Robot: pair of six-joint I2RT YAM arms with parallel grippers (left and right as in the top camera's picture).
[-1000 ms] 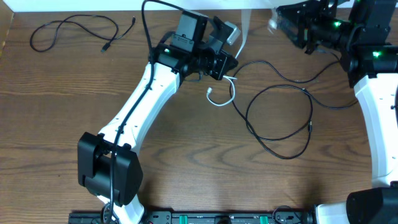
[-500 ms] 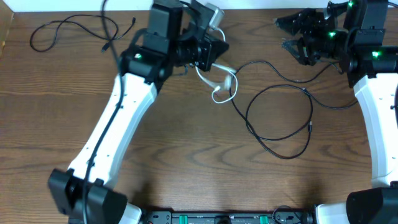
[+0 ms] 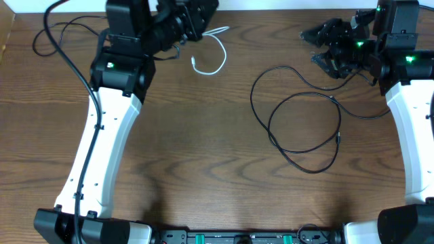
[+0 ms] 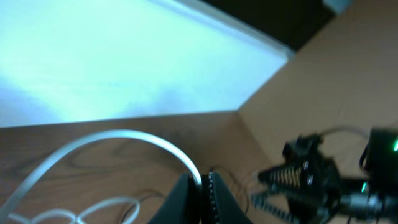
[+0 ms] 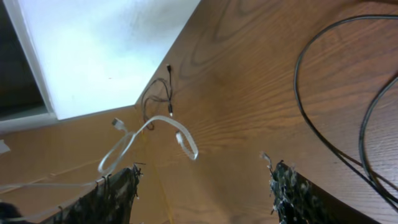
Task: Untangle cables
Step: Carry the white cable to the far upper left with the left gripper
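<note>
White cable [image 3: 222, 51]: trailing at the far edge of the table [image 3: 203, 149], left of centre, with the left gripper [image 4: 203, 190] pressing its fingers together on one end. The slack is curling rightward and back, its free plug pointing to the far edge. Long black cable [image 3: 338, 122]: lying looped mid-table, well apart, its long axis running near-to-far. Right gripper [image 3: 320, 47]: hovering empty just beyond that loop with fingers standing apart, likely the nearer arm for it.
</note>
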